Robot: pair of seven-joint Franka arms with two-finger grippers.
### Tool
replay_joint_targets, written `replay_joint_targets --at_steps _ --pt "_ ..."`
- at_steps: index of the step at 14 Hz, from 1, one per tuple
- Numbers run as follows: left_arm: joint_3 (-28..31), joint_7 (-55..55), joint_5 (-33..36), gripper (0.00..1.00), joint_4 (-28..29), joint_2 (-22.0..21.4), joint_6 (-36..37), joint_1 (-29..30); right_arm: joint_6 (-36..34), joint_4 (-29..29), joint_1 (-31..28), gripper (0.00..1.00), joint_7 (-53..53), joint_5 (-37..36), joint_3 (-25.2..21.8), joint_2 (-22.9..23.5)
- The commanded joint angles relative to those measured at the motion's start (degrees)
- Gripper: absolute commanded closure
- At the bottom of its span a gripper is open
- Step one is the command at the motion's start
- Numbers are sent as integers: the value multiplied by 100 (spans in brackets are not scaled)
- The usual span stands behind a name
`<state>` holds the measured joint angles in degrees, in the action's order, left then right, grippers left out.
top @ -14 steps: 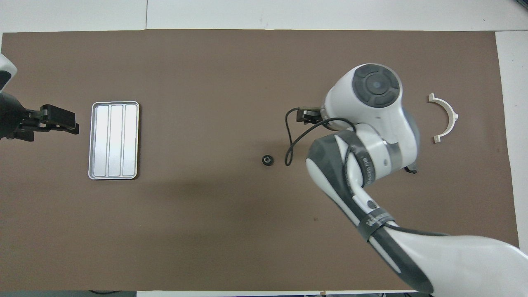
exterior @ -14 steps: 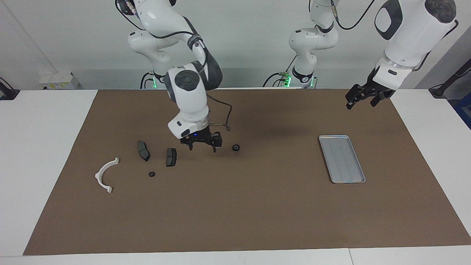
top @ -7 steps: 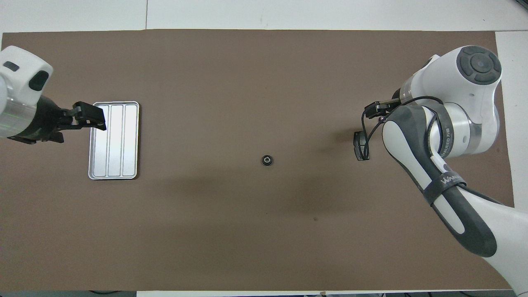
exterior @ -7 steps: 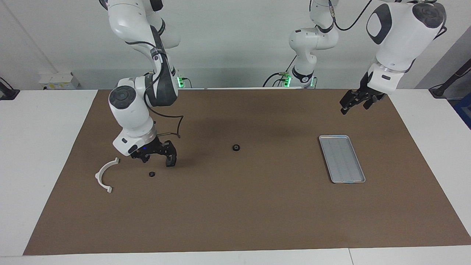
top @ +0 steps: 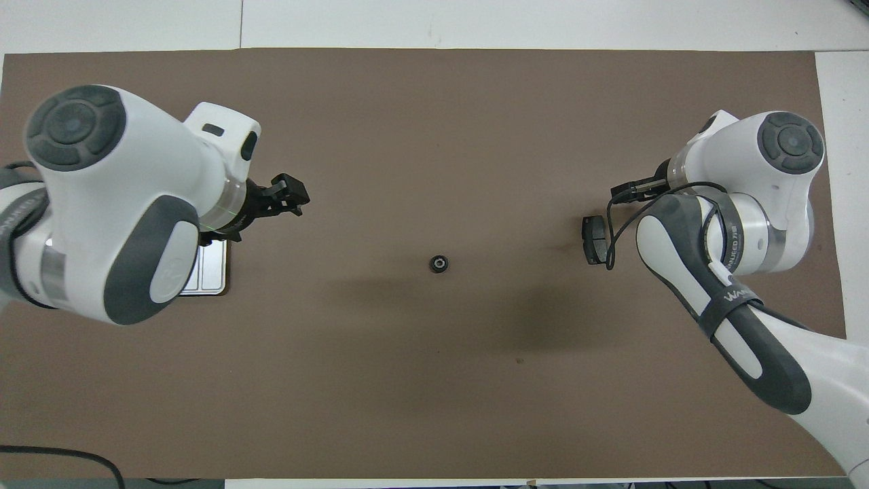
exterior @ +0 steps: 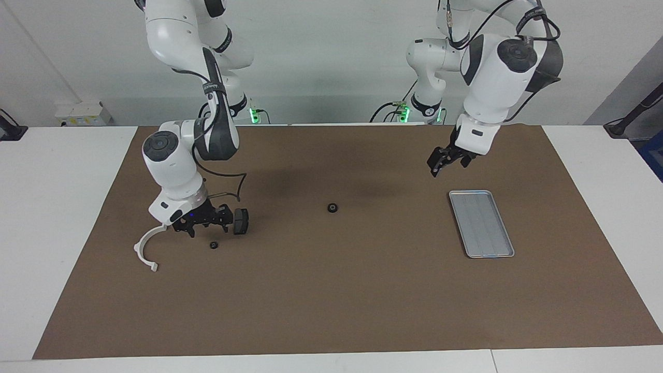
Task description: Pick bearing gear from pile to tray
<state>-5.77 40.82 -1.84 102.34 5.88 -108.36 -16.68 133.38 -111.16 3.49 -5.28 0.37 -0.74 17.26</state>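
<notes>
The bearing gear, a small black ring, lies alone on the brown mat mid-table. The pile sits toward the right arm's end: a white arc bracket, a dark plate and a tiny black round piece. My right gripper hangs low over the pile between bracket and plate, open; the arm hides the bracket from overhead. The silver tray lies toward the left arm's end, mostly covered by the left arm from overhead. My left gripper is raised over the mat beside the tray, open and holding nothing.
The brown mat covers most of the white table. A cable loop dangles from the right wrist above the pile. Whatever lies directly under the right gripper is hidden.
The right arm swung from near the bearing gear to its own end and dropped over the pile, covering one plate. The left arm moved inward, crossing above the tray toward the middle.
</notes>
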Motion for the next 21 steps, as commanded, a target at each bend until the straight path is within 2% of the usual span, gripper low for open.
replay_joint_targets --at_steps 1,2,5,6,10,14,15,18,19,20,21 --pt "93 653 8 0 -161 412 -316 -510 249 -73 -103 1 -166 16 74 75" --pt "111 838 17 0 -344 823 -317 -868 258 -73 -103 1 -157 16 74 119" --pt "128 1759 43 0 -1205 1975 -439 -1362 548 -73 -120 1 -157 16 74 286" --pt "137 1997 121 0 -1198 2091 -710 -1521 592 -64 -120 1 -157 16 74 330" --pt "120 2351 114 0 -593 2057 -1748 -1680 671 -55 -155 2 -113 25 83 453" --pt "111 2377 96 0 -408 2040 -1794 -1899 733 -64 -164 4 -70 25 83 559" --pt "111 2482 96 0 -338 2022 -1802 -1961 733 -64 -156 7 -43 25 83 559" --pt "111 2553 96 0 153 1899 -2152 -2076 672 -64 -120 34 80 25 83 559" --pt "111 2553 96 0 207 1873 -2197 -2111 645 -64 -120 69 115 25 83 550" --pt "111 2553 96 0 208 1873 -2198 -2120 636 -55 -112 89 211 25 83 550" --pt "111 2571 96 0 208 1873 -2198 -2129 610 -38 -94 99 247 25 83 533"
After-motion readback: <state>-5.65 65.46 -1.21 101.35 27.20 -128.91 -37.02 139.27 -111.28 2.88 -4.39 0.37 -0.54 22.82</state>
